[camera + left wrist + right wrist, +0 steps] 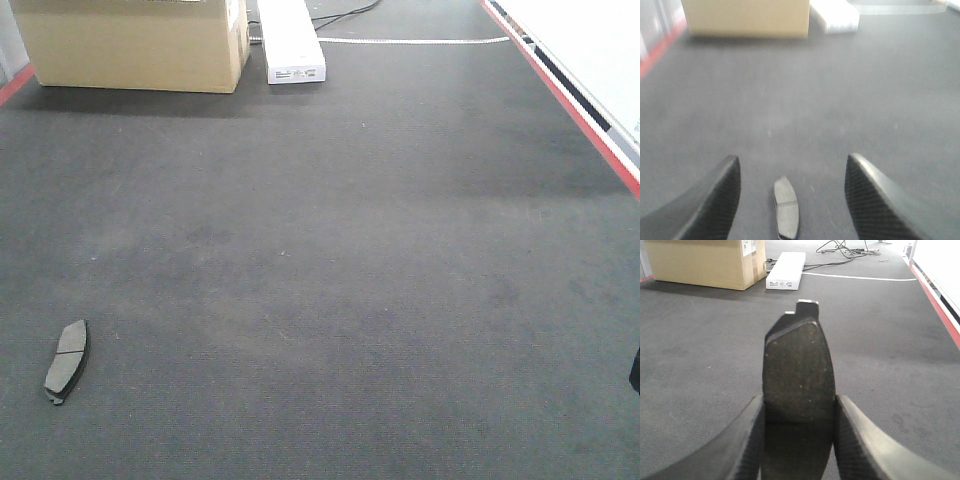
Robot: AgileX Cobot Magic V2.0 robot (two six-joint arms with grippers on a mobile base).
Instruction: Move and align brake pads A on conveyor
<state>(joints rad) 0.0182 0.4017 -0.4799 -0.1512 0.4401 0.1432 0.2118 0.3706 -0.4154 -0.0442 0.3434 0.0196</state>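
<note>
The right pincer (799,401) is closed on a held brake pad (797,375). Both fingers press its long edges, and it juts out past the fingertips with its dark gritty face to the camera. The left pincer (792,160) is spread wide and grips nothing. A loose brake pad (786,207) lies flat on the conveyor (840,100) between its fingers, touching neither, its length pointing roughly toward the cardboard box (747,17). In the front view this pad is well apart from the box, on the near side, in line with the box's left part. A white box (292,45) lies just beside the cardboard box's right side, with cables (840,249) beyond. A red stripe (590,125) edges the belt far to the box's right.
</note>
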